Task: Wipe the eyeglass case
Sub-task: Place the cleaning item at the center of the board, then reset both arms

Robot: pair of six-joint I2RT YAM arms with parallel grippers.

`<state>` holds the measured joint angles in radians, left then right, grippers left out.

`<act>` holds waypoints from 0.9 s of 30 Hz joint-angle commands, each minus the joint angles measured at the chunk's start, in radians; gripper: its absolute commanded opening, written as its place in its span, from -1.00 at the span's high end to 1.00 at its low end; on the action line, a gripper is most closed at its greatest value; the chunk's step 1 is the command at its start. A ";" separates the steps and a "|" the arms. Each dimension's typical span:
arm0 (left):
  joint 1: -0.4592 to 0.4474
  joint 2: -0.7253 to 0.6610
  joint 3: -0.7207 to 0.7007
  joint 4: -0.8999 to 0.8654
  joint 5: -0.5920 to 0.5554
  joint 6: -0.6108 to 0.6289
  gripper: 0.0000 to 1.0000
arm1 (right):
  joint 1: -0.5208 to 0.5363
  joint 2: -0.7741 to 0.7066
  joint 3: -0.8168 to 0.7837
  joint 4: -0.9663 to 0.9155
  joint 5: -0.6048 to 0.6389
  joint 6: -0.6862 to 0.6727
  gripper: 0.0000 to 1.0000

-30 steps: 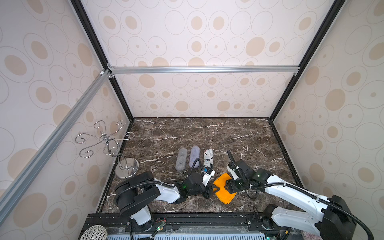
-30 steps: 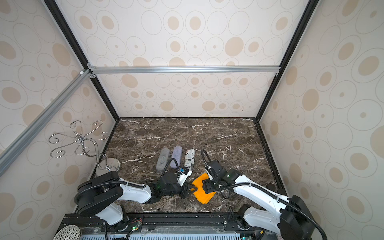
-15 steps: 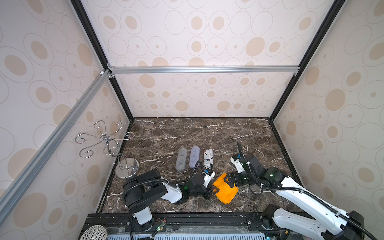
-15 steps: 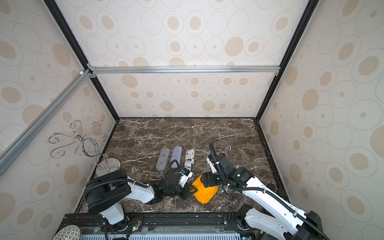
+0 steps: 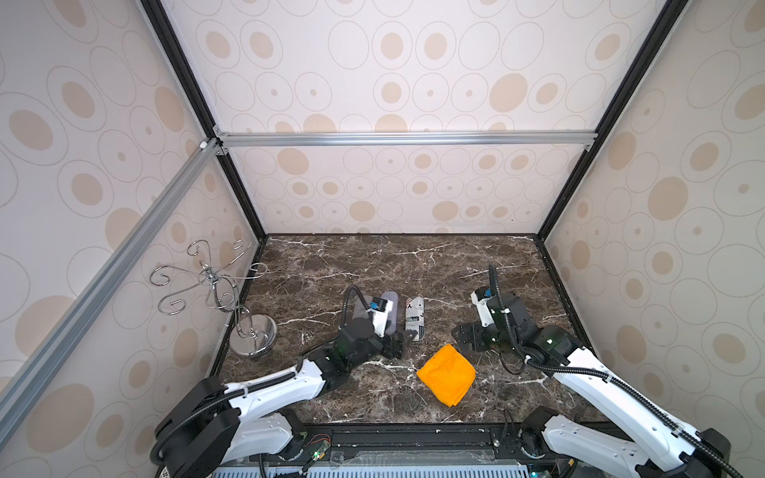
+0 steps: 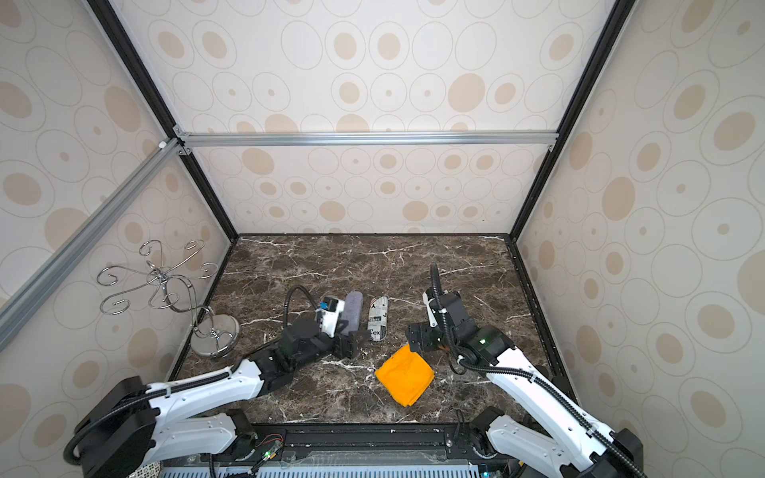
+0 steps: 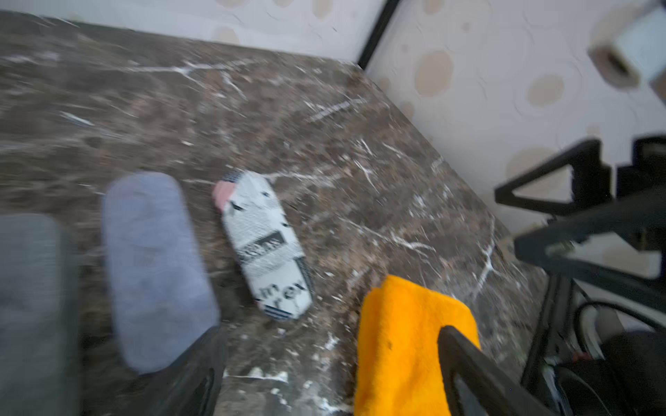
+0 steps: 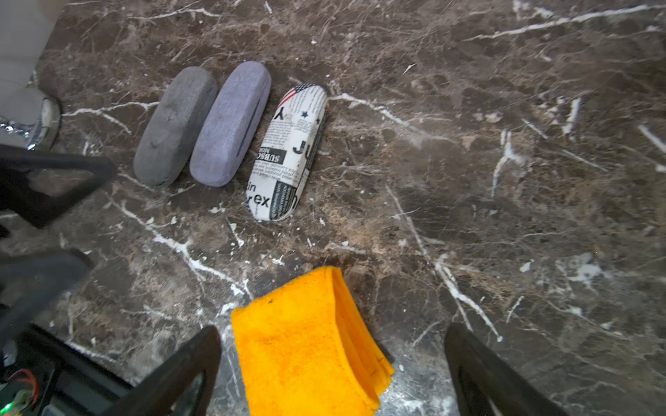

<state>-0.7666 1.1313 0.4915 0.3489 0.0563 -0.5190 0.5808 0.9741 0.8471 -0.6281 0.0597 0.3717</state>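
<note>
Three eyeglass cases lie side by side: grey (image 8: pixel 176 126), purple (image 5: pixel 391 306) (image 8: pixel 230 122) and newspaper-print (image 5: pixel 415 318) (image 6: pixel 378 318) (image 7: pixel 266 245) (image 8: pixel 288 155). A folded orange cloth (image 5: pixel 446 374) (image 6: pixel 405 375) (image 8: pixel 306 345) lies flat on the marble, nearer than the printed case and apart from it. My left gripper (image 5: pixel 399 343) (image 7: pixel 331 345) is open just left of the printed case's near end, holding nothing. My right gripper (image 5: pixel 467 337) (image 8: pixel 333 342) is open, right of the printed case and just beyond the cloth, with nothing gripped.
A chrome hook stand (image 5: pixel 252 339) sits at the left wall. The marble table (image 5: pixel 414 265) is walled on three sides. The left wrist camera covers much of the grey case in both top views.
The right gripper let go of the orange cloth and drew back to the right. The left gripper opened and moved forward and left. The cloth now lies loose and flat on the table.
</note>
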 commanded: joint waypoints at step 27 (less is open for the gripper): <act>0.571 -0.057 -0.270 0.374 -0.399 0.532 -1.00 | -0.347 0.067 -0.415 0.863 0.276 -0.336 -0.99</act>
<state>-0.2314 1.0737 0.2741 0.5323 -0.3660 -0.1055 0.2394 1.0428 0.4751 0.0704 0.3130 0.1207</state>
